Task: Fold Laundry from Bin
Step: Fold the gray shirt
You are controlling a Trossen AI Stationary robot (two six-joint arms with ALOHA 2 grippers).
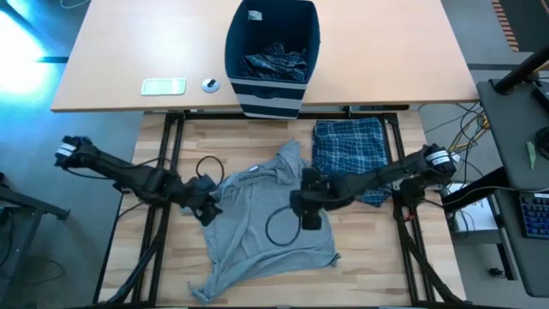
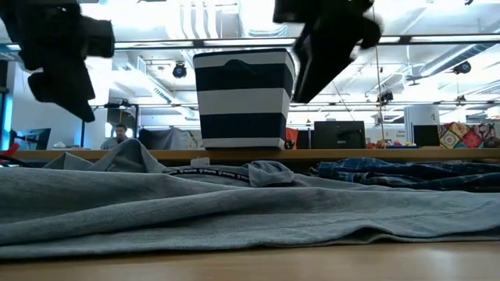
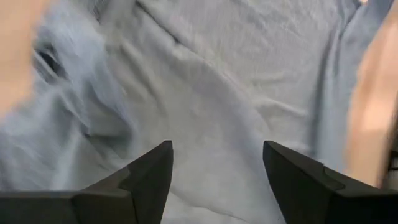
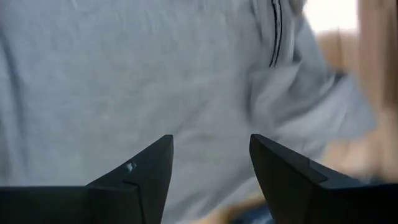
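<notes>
Both grippers hang just above the grey T-shirt (image 1: 266, 227), fingers apart and holding nothing: the left gripper (image 1: 208, 209) over the shirt's edge on its own side, the right gripper (image 1: 307, 209) over the shirt's right side. Each wrist view shows grey cloth between the open fingers. Beyond the right gripper lies a folded blue plaid garment (image 1: 349, 153), touching the shirt; farther off stands the navy striped bin (image 1: 273, 53) with more plaid laundry (image 1: 274, 62) inside. The shirt lies rumpled and skewed, so a fold begun now would likely come out crooked, and a shallow pinch could lift one layer only. Underneath is a pale wooden table (image 1: 386, 275); an open office room shows behind.
</notes>
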